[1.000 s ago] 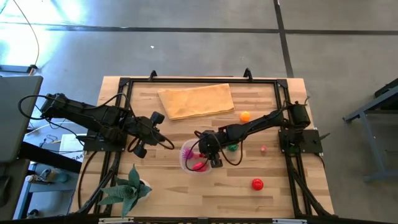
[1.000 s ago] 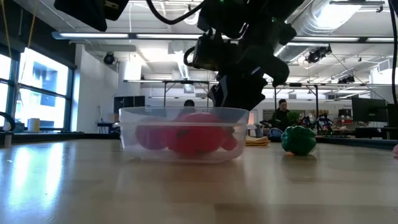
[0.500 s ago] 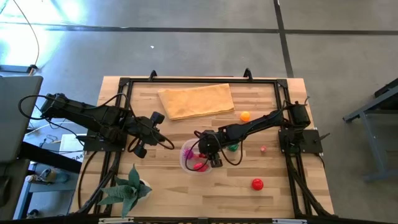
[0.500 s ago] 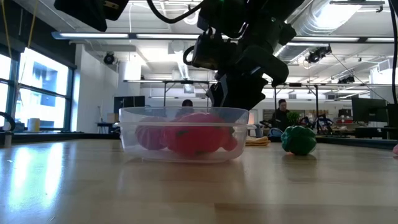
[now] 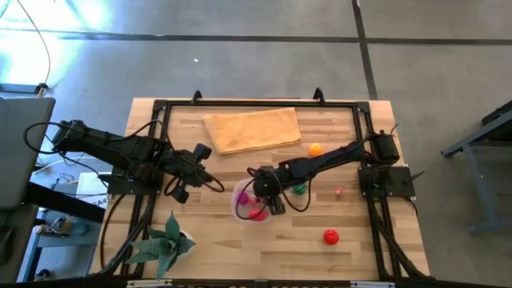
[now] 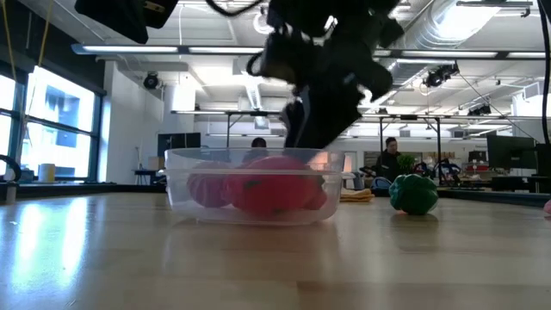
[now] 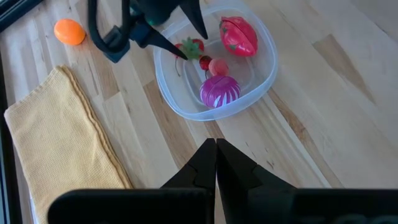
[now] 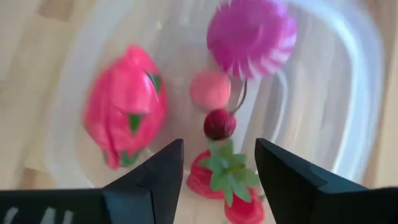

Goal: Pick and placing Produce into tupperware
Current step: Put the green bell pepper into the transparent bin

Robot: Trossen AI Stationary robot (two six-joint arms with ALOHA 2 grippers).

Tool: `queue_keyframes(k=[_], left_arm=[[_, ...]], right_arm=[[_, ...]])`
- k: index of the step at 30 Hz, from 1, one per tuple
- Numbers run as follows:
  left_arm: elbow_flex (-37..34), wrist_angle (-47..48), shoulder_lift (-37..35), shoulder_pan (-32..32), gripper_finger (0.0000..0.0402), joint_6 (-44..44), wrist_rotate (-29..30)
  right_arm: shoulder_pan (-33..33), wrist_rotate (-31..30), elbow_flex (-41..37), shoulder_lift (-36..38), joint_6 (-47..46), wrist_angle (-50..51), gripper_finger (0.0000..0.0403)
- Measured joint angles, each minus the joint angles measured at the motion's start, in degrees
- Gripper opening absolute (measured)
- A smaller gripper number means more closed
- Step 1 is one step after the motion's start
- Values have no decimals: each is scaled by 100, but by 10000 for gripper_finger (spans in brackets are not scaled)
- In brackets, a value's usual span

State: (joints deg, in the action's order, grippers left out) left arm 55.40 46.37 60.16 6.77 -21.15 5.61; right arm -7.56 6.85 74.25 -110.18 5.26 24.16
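High view: the right gripper [image 5: 258,198] hangs just over the tupperware [image 5: 240,210], near the middle of the bench [image 5: 200,248]. Its two fingers are spread apart and hold nothing. The left gripper [image 5: 210,184] waits off to the left of the tupperware, with its fingers pressed together and nothing between them.

The right wrist view looks down into the tupperware. Inside lie a big pink fruit with green spots [image 8: 126,112], a round magenta piece with pale stripes [image 8: 251,37], a small peach-pink ball [image 8: 210,89], a dark red cherry [image 8: 219,124] and a red strawberry with green leaves [image 8: 225,180]. The strawberry sits right below the gap between the fingers. It is not pinched.

More produce is out on the bench. A green pepper [image 5: 299,190] sits just beside the right arm. An orange ball [image 5: 315,149] lies near the tan cloth [image 5: 252,128]. A tiny pink piece [image 5: 338,191] lies farther right. A red ball [image 5: 330,236] is near the front edge, well apart from the tupperware.

A green spiky plant [image 5: 165,242] stands at the front left corner.

In the low view the tupperware stands flat on the bench with red and pink shapes showing through its clear wall. The green pepper sits to its right.
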Motion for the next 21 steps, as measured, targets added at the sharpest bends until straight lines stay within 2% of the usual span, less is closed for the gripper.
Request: queue_keyframes(k=[7, 11, 15, 21], left_arm=[[0, 0, 0, 1, 3, 0, 0], [0, 2, 0, 2, 3, 0, 0], [0, -1, -2, 1, 3, 0, 0], [0, 1, 0, 1, 3, 0, 0]], right_arm=[[-14, 27, 1306, 3, 270, 1634, 190], [-3, 24, 1770, 104, 304, 2680, 190], [50, -155, 1493, 682, 237, 2979, 190], [137, -645, 163, 2183, -573, 2507, 190]])
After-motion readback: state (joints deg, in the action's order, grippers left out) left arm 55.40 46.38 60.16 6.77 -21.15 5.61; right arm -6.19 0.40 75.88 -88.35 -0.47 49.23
